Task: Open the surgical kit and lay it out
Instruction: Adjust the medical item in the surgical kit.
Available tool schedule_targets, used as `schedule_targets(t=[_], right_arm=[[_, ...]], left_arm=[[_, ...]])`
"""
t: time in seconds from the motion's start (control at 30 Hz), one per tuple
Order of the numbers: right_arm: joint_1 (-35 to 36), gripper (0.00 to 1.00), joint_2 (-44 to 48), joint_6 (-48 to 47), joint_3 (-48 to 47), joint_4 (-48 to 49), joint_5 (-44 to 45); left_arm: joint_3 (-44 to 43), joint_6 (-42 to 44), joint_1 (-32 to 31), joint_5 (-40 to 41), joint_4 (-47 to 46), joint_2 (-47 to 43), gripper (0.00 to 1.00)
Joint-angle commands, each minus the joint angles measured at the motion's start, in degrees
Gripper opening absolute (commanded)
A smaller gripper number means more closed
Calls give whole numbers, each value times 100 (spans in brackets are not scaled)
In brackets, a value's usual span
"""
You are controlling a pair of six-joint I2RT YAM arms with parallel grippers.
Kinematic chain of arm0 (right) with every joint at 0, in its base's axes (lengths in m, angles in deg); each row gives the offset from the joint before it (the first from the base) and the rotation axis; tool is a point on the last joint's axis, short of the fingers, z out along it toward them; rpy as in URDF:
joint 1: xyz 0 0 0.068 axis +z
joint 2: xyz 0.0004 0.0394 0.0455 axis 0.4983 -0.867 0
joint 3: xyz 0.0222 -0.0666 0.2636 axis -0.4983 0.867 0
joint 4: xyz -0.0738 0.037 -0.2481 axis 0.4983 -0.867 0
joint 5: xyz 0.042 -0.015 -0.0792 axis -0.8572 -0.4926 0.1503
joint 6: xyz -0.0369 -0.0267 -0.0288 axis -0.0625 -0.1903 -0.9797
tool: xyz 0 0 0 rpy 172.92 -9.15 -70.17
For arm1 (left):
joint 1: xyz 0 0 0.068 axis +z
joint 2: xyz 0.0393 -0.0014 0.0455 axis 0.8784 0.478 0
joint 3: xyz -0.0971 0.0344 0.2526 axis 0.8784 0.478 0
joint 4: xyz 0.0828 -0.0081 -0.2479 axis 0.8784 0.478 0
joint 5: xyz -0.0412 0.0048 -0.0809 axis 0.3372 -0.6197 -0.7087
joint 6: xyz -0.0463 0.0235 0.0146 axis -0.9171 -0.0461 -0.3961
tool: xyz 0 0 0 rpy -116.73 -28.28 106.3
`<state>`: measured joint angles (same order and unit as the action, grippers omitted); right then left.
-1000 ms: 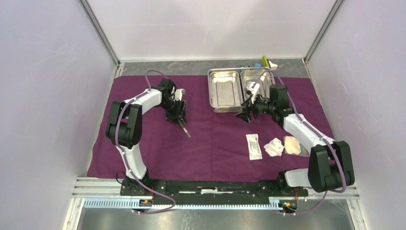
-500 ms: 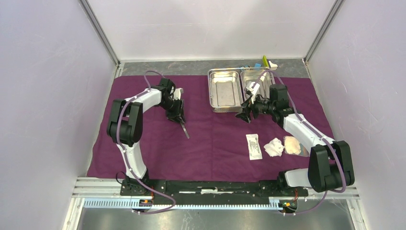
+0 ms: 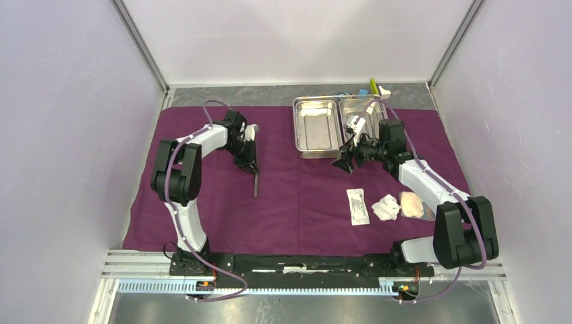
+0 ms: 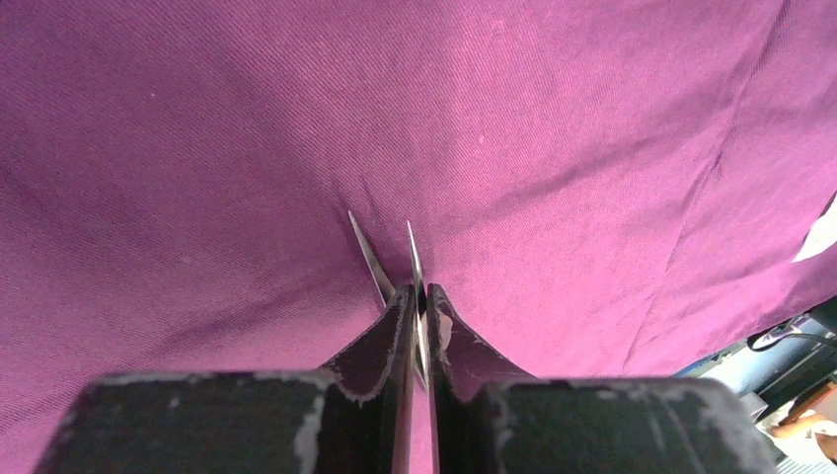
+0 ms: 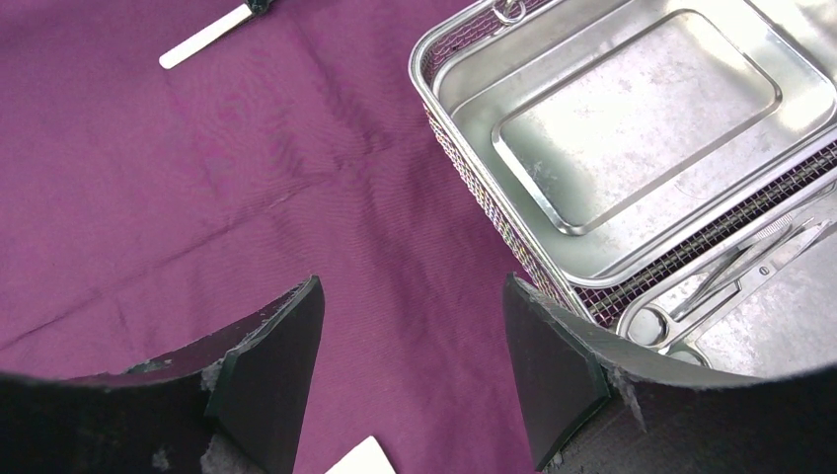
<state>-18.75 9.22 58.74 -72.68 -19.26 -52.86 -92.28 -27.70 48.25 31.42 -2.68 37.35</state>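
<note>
**A:** What has the left gripper got?

**B:** The tweezers. Its fingers are pinched tight on the shaft, and the two tips poke out ahead. They sit low over the cloth, well left of the tray. Whether the tips touch the cloth I cannot tell.

**A:** Why so far from the tray?

**B:** My guess is that it's bare cloth with room to lay tools out, and it's clear of the other arm.

**A:** And the right gripper?

**B:** It's spread wide and holds nothing, hovering just off the middle of the tray's near edge. The scissors lie in the tray's right compartment, so it looks placed for the next pick.

**A:** The rest?

**B:** The packet and gauze lie on the cloth, on the near side of the tray. The tray's left compartment is bare.
</note>
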Motion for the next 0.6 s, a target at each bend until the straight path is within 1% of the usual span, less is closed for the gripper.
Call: schedule_targets(t=[0.0, 0.1, 0.3, 0.43, 0.57], right_arm=[[17, 73, -3, -54, -22, 128, -139], [27, 73, 16, 0, -47, 150, -233], [220, 72, 29, 36, -162, 195, -212], [417, 72, -155, 37, -364, 92, -203], [579, 72, -265, 20, -476, 28, -177]], left_arm=[[-264, 125, 62, -248, 115, -248, 13], [-297, 212, 62, -316, 116, -345, 11], [-277, 472, 62, -493, 116, -589, 2], [-274, 583, 61, -205, 238, -750, 2], [-283, 790, 62, 215, 629, -888, 2]])
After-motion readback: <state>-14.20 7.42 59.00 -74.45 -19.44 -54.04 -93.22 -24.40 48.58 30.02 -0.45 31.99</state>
